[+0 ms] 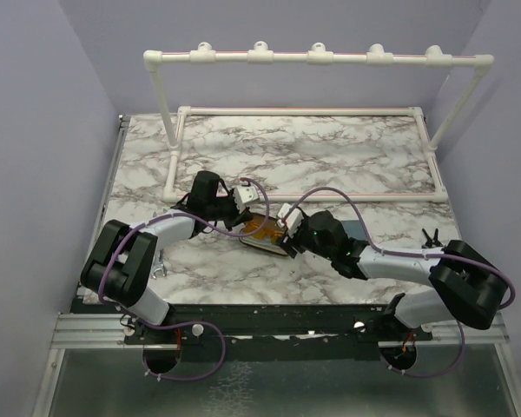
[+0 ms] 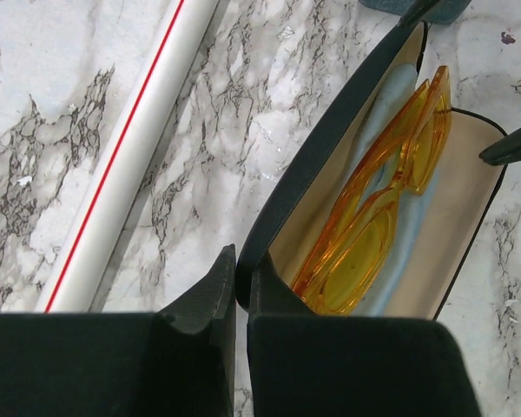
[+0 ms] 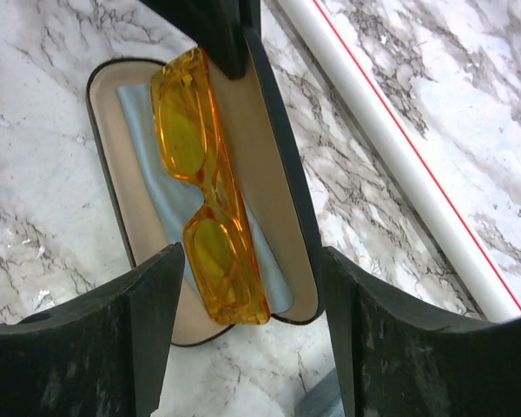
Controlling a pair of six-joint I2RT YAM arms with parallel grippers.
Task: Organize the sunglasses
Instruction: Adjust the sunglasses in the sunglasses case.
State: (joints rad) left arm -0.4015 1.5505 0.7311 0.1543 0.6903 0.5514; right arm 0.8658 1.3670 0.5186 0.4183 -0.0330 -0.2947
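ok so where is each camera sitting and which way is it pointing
top external: fixed above and behind the arm bases, looking down on the marble table; both arms show whole, with the left gripper and right gripper close together mid-table.
left wrist: on the left arm, looking down past its shut fingers, clamped on the black case rim.
right wrist: on the right arm, looking down between its open fingers.
Both wrist views share the yellow-orange sunglasses in the open case and the white pipe.
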